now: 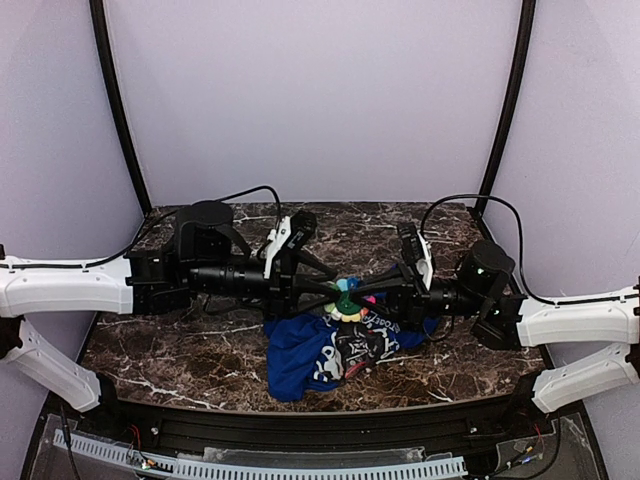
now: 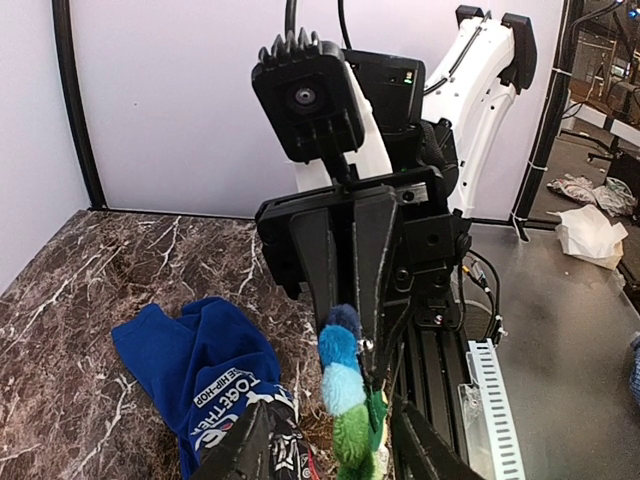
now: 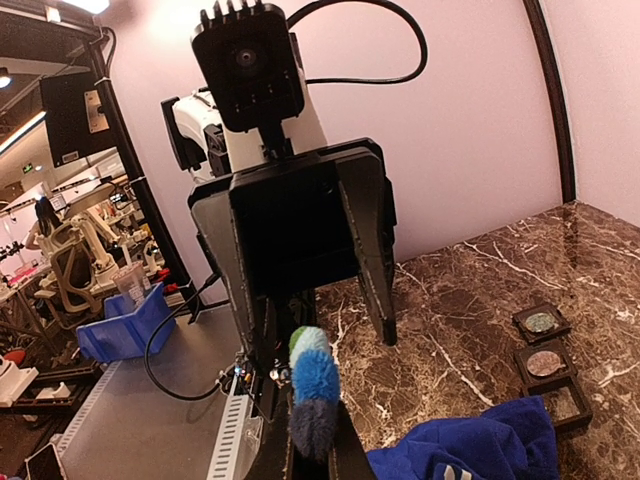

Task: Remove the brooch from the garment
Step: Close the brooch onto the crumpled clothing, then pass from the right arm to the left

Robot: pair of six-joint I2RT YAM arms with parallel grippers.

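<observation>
- Brooch (image 1: 347,305): raised over the middle of the counter (image 1: 170,340), about halfway between its left and right edges. It sits just above the far rim of the garment (image 1: 305,355), which lies heaped toward the near edge.
- Right gripper (image 3: 312,445): clamped on the brooch's rim, edge-on.
- Left gripper (image 1: 335,292): spread wide, a finger on either side of the brooch, pinching nothing.
- Handling, my guess: fuzzy segmented disc, light and soft. The fluff will squash and slip between hard pads, so grip across the flat faces near the centre.
- Garment limp and already left behind on the counter. The pin is clear of the cloth.
</observation>
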